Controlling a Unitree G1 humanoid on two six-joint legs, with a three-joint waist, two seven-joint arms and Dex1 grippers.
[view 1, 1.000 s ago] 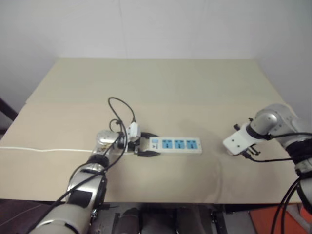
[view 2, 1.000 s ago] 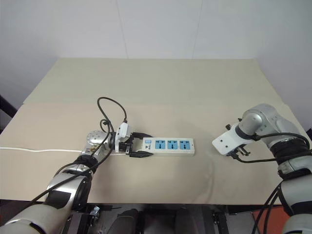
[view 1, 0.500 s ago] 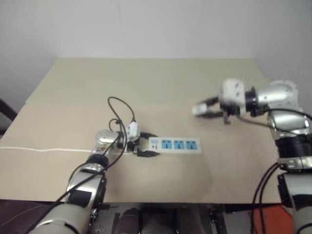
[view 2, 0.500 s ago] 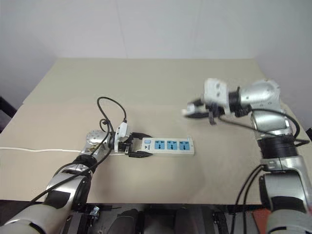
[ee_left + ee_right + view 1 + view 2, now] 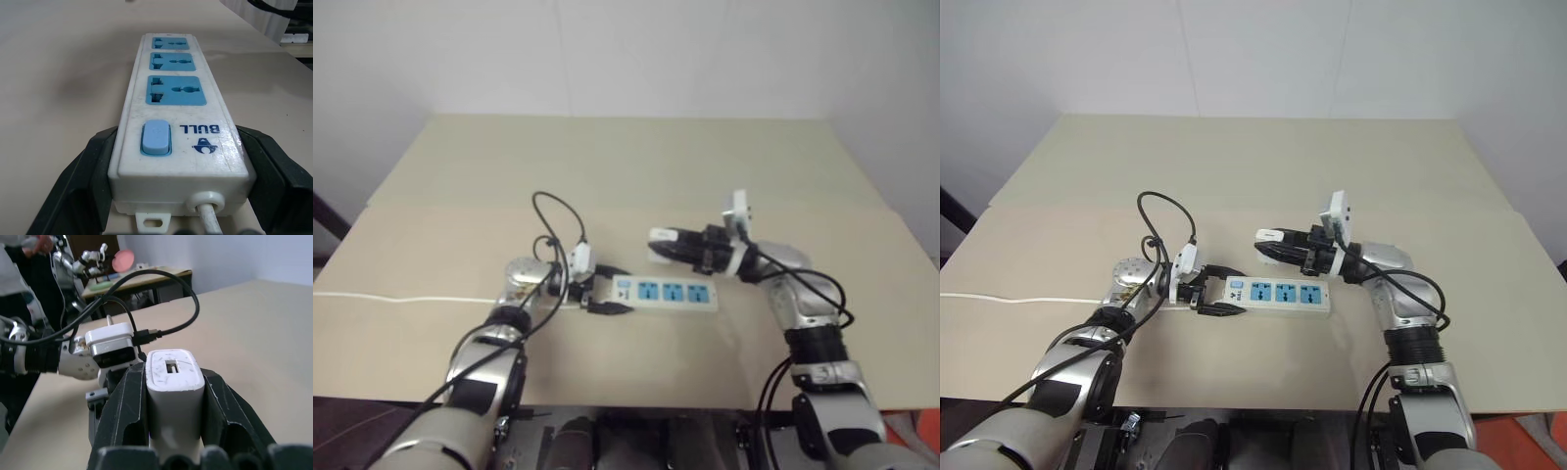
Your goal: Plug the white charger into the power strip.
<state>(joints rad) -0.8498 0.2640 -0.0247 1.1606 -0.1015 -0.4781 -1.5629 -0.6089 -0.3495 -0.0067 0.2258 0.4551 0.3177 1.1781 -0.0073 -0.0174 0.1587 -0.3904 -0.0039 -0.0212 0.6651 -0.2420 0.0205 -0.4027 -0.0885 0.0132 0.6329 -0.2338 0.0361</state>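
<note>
Now the power strip point(image 5: 1278, 292) is clamped at its switch end by the left gripper point(image 5: 1217, 298). The white charger point(image 5: 1268, 236) is pinched in the right gripper point(image 5: 1278, 242), just beyond the strip.

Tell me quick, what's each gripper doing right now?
Left gripper: shut on the switch end of the power strip.
Right gripper: shut on the white charger, above the strip.

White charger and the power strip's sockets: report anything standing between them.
Nothing visible does. The right gripper holds the white charger above the table beside the power strip, whose three blue sockets are bare. The left gripper clamps the strip's switch end, clear of the sockets.
</note>
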